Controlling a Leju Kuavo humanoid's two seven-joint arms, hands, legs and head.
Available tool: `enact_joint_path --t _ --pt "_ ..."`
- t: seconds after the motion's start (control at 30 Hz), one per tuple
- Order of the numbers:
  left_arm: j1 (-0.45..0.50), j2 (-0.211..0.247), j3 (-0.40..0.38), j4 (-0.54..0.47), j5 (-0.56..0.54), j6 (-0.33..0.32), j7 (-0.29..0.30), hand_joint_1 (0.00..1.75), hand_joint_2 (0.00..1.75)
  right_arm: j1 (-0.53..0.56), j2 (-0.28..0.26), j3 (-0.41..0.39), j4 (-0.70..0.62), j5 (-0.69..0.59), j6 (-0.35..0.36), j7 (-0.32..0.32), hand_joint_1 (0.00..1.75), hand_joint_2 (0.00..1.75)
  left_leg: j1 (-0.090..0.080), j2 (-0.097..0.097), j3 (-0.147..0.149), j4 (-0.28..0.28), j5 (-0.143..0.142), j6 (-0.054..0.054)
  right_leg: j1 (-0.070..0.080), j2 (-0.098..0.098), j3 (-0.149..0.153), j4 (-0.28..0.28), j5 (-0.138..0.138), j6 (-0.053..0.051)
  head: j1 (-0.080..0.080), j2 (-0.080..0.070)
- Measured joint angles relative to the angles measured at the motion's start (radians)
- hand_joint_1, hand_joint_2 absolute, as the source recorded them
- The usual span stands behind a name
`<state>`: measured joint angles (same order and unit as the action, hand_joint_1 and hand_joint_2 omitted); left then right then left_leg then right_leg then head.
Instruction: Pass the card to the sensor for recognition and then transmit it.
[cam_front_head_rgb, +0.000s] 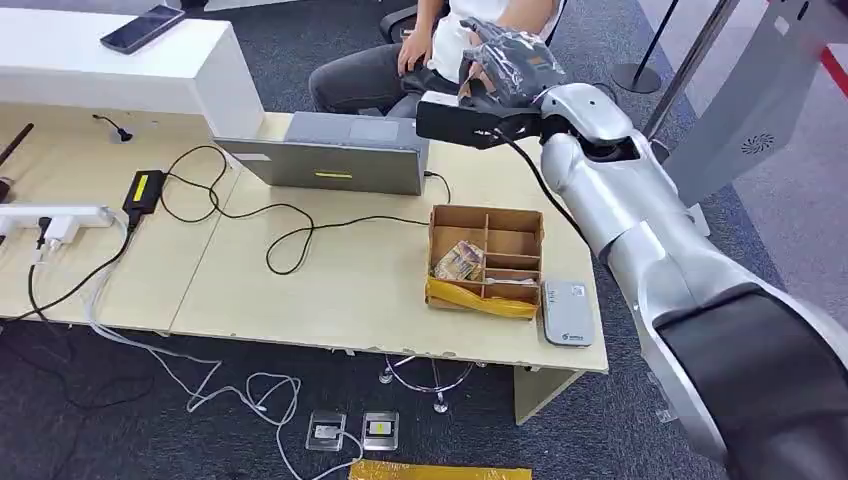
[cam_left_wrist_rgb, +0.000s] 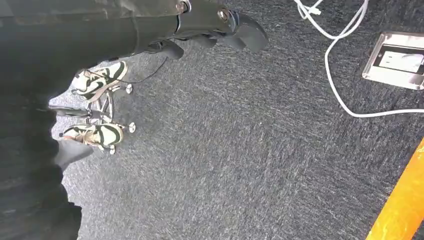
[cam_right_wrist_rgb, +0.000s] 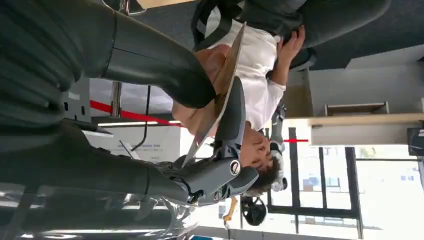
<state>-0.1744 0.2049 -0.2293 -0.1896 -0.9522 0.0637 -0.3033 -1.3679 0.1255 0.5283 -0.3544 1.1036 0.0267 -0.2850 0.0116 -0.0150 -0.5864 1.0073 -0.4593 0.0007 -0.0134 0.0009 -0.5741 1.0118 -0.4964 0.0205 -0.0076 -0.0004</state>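
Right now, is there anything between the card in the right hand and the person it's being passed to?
Nothing visible blocks it. The right hand pinches the card between thumb and a finger, raised beyond the table's far edge, past the laptop. The seated person is directly beyond, one hand close by.

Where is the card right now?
The card is pinched in the robot's right hand, raised beyond the table's far edge, behind the laptop and toward the seated person.
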Motion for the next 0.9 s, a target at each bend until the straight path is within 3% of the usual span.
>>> enact_joint_path --t 0.9 --pt "0.000 0.000 0.000 0.000 0.000 0.000 0.000 0.00 1.75 -0.004 0.000 0.005 0.005 0.000 0.000 0.000 1.75 1.75 0.000 0.000 0.000 0.000 0.000 0.000 0.000 0.000 0.000 0.000 0.000 0.000 0.000 0.000"
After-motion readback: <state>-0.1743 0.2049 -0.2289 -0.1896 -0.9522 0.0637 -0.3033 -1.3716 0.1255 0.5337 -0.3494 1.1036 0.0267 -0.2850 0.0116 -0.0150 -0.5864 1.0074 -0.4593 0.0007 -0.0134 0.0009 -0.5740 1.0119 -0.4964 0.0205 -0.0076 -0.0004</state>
